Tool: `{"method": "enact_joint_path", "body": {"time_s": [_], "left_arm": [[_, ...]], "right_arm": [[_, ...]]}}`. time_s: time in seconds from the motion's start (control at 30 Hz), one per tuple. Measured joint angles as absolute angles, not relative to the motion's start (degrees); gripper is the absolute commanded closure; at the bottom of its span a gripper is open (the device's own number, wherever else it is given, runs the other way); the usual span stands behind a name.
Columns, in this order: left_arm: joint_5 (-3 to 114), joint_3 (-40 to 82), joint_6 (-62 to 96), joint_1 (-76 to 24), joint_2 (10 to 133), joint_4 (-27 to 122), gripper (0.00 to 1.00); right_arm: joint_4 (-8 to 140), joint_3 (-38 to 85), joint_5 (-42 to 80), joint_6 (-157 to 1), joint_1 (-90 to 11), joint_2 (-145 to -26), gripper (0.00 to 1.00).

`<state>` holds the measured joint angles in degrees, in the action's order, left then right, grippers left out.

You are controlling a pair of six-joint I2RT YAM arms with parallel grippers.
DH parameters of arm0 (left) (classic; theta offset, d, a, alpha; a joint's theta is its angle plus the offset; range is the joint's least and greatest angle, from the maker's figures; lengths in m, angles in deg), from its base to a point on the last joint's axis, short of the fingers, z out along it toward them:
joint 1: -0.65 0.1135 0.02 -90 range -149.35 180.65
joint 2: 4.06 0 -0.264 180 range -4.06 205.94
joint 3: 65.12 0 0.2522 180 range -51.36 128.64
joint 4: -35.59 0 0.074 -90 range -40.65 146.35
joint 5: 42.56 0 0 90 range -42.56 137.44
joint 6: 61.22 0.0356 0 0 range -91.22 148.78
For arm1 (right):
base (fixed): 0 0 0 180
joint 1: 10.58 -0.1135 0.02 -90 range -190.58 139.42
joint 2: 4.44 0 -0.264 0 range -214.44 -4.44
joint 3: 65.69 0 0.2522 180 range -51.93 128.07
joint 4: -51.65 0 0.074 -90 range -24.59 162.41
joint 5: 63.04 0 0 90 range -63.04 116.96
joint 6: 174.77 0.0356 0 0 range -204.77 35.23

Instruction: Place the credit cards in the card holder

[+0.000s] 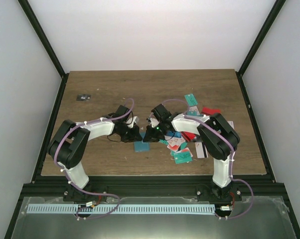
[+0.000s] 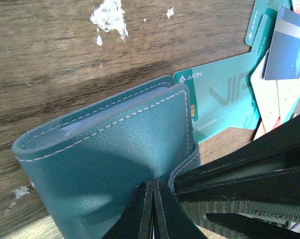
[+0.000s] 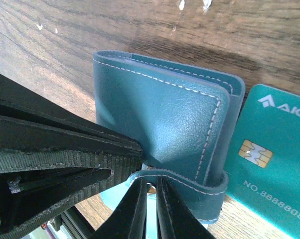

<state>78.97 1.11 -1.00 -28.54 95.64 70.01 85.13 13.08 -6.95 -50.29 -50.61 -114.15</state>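
Note:
The card holder (image 1: pixel 141 146), a teal stitched wallet, lies folded on the wood between my two grippers. My left gripper (image 2: pixel 153 191) is shut with its tips pinched on the edge of the holder's top cover (image 2: pixel 115 159). My right gripper (image 3: pixel 150 186) is nearly shut on the holder's closing strap (image 3: pixel 190 185), where a metal snap shows between its tips. Both grippers (image 1: pixel 135 133) (image 1: pixel 150 133) meet over the holder. A teal chip card (image 3: pixel 274 164) (image 2: pixel 225 99) lies flat beside the holder, partly under it. The other credit cards (image 1: pixel 182 147) lie in a loose pile under the right arm.
A teal card (image 1: pixel 191 99) and a red card (image 1: pixel 211 110) lie further back on the right. A small dark object (image 1: pixel 83 97) sits at the back left. White scuff marks (image 2: pixel 109 15) spot the wood. Black frame rails border the table.

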Motion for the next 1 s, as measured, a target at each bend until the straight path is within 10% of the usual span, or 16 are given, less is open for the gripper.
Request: {"method": "enact_joint_path", "body": {"time_s": [1.0], "left_arm": [[69.6, 3.5, 0.4, -28.0, 91.5, 78.2, 0.94]], "right_arm": [[92.3, 21.9, -6.6, -50.0, -51.3, -119.5, 0.91]]}}
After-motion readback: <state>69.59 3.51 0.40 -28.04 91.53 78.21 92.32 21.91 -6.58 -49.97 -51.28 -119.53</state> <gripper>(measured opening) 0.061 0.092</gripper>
